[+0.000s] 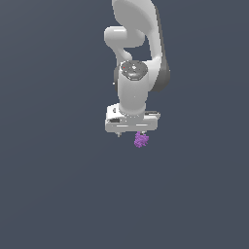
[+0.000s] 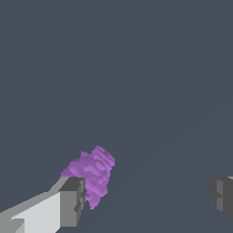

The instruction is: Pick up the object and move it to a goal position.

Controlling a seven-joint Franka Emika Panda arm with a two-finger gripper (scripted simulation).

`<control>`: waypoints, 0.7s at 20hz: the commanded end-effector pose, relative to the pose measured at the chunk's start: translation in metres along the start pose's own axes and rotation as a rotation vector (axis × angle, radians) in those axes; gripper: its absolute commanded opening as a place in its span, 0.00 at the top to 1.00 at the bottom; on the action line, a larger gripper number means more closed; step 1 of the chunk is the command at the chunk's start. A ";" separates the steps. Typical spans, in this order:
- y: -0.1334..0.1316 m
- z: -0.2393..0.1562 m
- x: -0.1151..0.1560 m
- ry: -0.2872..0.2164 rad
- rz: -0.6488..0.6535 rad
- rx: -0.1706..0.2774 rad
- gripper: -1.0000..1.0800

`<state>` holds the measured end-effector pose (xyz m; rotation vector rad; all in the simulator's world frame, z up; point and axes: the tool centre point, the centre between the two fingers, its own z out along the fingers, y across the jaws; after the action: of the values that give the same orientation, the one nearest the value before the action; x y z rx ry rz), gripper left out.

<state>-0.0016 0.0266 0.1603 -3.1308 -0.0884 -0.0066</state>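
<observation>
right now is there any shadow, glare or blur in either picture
Exterior view: flat even light, no cast shadow under the tiny purple knobbly cluster, soft shading on the white arm, all sharp. Wrist view: no glare or blur; the grey fingers are cut by the frame edge.

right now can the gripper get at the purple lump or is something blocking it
Probably yes. The gripper has its jaws wide open, and the purple lump sits right beside one finger, off to one side rather than centred between them. Nothing else shows around it, so a small sideways shift should do.
</observation>
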 end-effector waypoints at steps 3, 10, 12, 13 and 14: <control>0.000 0.000 0.001 0.000 0.003 0.001 0.04; -0.003 -0.002 0.006 0.004 0.031 0.017 0.04; -0.003 -0.001 0.006 0.004 0.030 0.016 0.04; -0.003 -0.001 0.006 0.004 0.029 0.016 0.04; -0.003 -0.001 0.005 0.004 0.026 0.016 0.04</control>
<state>0.0037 0.0294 0.1617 -3.1156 -0.0445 -0.0114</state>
